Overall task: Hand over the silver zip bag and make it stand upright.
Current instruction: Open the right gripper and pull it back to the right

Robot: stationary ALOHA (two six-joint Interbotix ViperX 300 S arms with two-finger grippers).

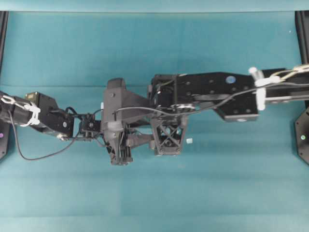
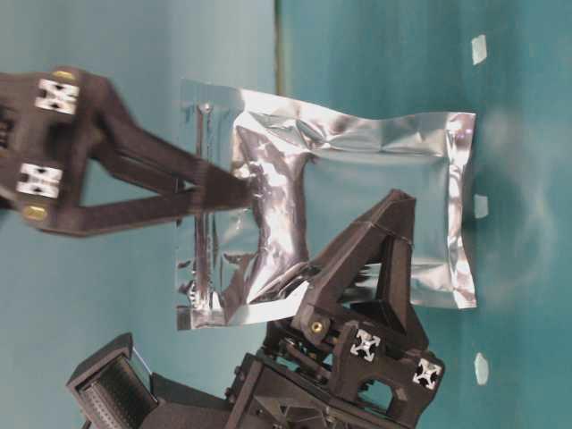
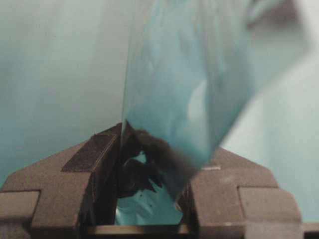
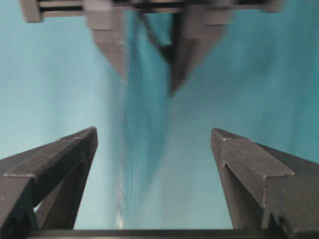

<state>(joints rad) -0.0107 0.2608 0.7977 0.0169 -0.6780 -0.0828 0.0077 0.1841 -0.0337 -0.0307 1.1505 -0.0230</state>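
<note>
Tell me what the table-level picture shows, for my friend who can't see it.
A shiny silver zip bag hangs in the air, pinched near one edge by the left claw. The right claw sits wide open beside it, in front of a teal background.

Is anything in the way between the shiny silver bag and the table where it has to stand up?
Nothing visible. The silver zip bag hangs in the left gripper, which is pinching it. The right gripper has its jaws wide apart around the bag, not holding it. The teal table nearby shows only three small white tape marks.
</note>
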